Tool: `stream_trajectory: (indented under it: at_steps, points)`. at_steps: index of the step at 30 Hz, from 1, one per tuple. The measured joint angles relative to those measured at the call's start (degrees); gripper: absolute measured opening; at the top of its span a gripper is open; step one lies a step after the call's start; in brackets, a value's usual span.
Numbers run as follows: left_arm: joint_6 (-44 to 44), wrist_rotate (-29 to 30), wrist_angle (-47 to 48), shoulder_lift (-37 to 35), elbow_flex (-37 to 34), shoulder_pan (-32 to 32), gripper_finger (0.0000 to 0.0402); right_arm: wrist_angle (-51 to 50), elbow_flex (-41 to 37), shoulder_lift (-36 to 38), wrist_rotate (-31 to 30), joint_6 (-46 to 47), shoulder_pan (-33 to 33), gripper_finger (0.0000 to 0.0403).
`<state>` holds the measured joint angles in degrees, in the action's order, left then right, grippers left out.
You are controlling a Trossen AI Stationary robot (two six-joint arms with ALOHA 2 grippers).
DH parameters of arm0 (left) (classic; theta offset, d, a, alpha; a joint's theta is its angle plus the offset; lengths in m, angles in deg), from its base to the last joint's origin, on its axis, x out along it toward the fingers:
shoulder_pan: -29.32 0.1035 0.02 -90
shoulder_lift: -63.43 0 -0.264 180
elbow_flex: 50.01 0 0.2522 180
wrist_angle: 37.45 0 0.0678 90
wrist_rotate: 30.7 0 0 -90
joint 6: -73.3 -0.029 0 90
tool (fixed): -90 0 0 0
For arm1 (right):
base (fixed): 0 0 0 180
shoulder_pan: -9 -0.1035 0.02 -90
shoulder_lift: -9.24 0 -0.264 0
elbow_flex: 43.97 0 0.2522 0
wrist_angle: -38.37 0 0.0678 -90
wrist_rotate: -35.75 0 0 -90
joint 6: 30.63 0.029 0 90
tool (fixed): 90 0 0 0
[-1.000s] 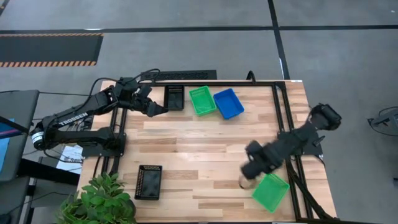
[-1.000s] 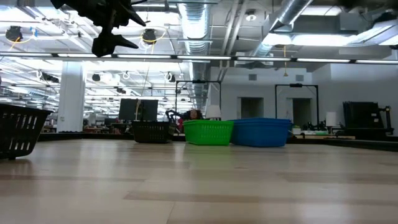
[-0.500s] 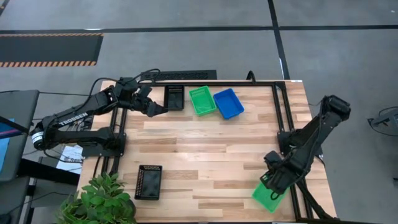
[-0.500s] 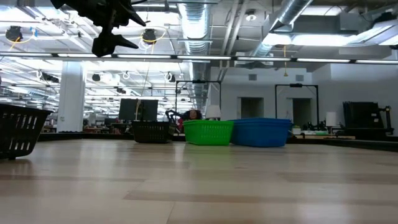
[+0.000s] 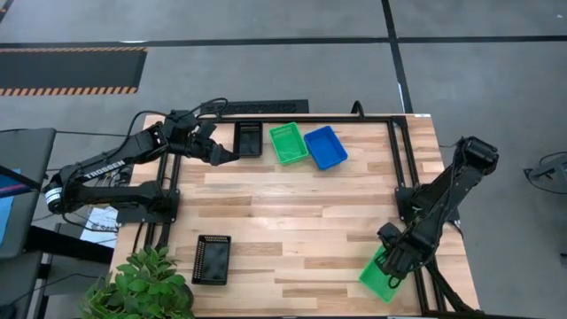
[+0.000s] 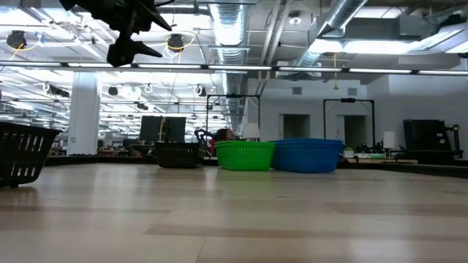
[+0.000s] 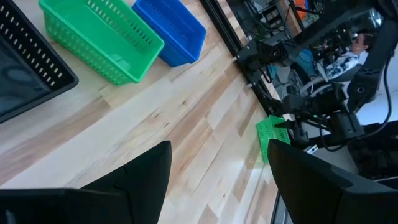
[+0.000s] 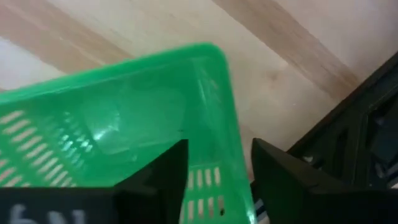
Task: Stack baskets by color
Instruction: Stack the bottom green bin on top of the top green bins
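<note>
A green basket lies on the table's near right corner. My right gripper points down over it, open; one finger stands inside the basket and the other outside its side wall, close to a corner. My left gripper hangs open above the far left, beside a black basket. Next to that rest another green basket and a blue basket. A second black basket sits near left. My right gripper comes from above with its fingers astride the green basket's side wall, near a corner. Whether either finger touches the wall, I cannot tell. The basket rests on the table.
A black metal frame runs along the table's right and far edges, close to the near green basket. A potted plant stands at the near left corner. The table's middle is bare wood.
My right gripper has gone toward the table's right edge and down, from beside the near green basket to over it, its fingers now astride the basket's wall. The basket has stayed where it was.
</note>
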<state>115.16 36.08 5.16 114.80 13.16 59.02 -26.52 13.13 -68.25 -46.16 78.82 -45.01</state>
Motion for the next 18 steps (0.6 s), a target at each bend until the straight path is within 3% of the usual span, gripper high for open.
stream_trajectory:
  at_steps: [3,8,13,18]
  points:
    - [0.67,0.02,0.01,0.00,0.00,0.00,0.0256,0.85,-0.79,-1.73,2.69,-1.15,0.15,0.0141]
    - [0.93,0.04,-0.01,0.00,0.00,-0.01,0.0256,2.30,-0.69,-2.31,3.18,-3.17,0.95,0.0022]
    - [1.18,1.18,0.00,0.00,0.00,-0.02,0.0256,1.81,-0.59,-0.99,2.20,-4.58,3.98,0.0017]
    - [1.45,1.36,0.01,0.00,0.00,-0.02,0.0256,-1.01,1.50,2.97,-5.12,-11.46,11.62,0.0012]
